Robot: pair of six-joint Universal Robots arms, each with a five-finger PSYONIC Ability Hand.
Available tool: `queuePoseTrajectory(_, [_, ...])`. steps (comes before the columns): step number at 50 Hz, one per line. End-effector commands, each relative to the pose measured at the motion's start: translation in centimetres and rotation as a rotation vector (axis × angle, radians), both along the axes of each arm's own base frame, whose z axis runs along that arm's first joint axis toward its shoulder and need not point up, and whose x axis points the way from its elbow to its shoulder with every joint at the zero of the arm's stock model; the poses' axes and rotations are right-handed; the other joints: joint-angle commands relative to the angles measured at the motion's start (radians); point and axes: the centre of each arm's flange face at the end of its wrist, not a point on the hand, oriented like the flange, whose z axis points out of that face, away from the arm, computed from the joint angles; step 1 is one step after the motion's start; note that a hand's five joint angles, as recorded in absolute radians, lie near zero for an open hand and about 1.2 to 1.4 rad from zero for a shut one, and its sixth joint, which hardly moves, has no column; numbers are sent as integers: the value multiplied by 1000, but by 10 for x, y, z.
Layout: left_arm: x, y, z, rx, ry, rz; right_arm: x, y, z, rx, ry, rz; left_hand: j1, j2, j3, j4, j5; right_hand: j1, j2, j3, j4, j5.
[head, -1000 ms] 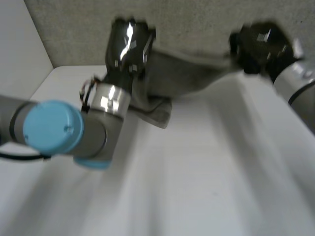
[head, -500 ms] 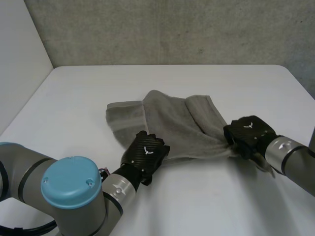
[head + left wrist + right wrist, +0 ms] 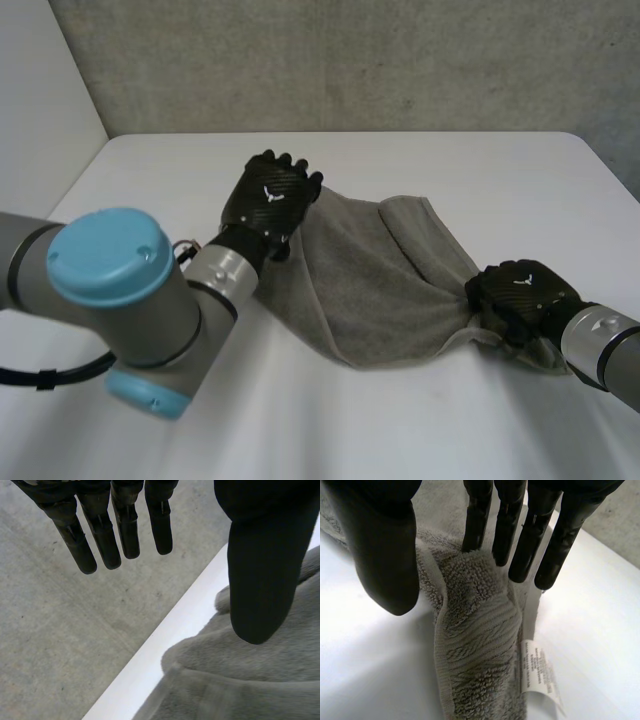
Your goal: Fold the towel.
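Observation:
A grey towel (image 3: 370, 280) lies rumpled across the middle of the white table (image 3: 480, 170). My left hand (image 3: 270, 200) hovers over its far left corner. In the left wrist view that hand (image 3: 125, 525) is open, fingers straight and thumb apart, with nothing between them and the towel (image 3: 240, 680) below the thumb. My right hand (image 3: 520, 292) rests at the towel's right end. In the right wrist view its fingers (image 3: 507, 525) are straight and spread from the thumb, and a bunched towel corner (image 3: 475, 645) with a white label (image 3: 540, 672) lies loose between them.
A grey rough wall (image 3: 350, 60) stands behind the table's far edge (image 3: 150, 660). The left arm with its light-blue cap (image 3: 105, 260) reaches over the table's near left. Bare table surface runs along the front (image 3: 400, 430).
Both hands came down from holding the towel up high and laid it on the table. Both have opened. The left hand has moved from the towel's near edge to its far left corner.

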Motion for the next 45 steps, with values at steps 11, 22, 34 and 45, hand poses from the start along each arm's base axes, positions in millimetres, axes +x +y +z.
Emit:
queuePoseTrajectory(11, [-12, -41, -51, 133, -149, -189, 0, 6, 7, -21, 2, 5, 70, 74, 74, 75, 79, -223, -237, -229, -220, -190])
queuePoseTrajectory(22, [7, -65, -61, 86, -302, -163, -1, 5, 6, -20, 6, 4, 94, 98, 97, 98, 102, -249, -263, -256, -246, -216])
queuePoseTrajectory(34, [6, -75, -78, 85, -443, -190, -1, 4, 5, -18, 5, 5, 76, 80, 80, 81, 85, -252, -266, -259, -249, -219])
queuePoseTrajectory(45, [-3, -87, -71, 59, -447, -196, 0, 4, 5, -20, 4, 10, 59, 63, 62, 63, 67, -252, -266, -259, -249, -219])
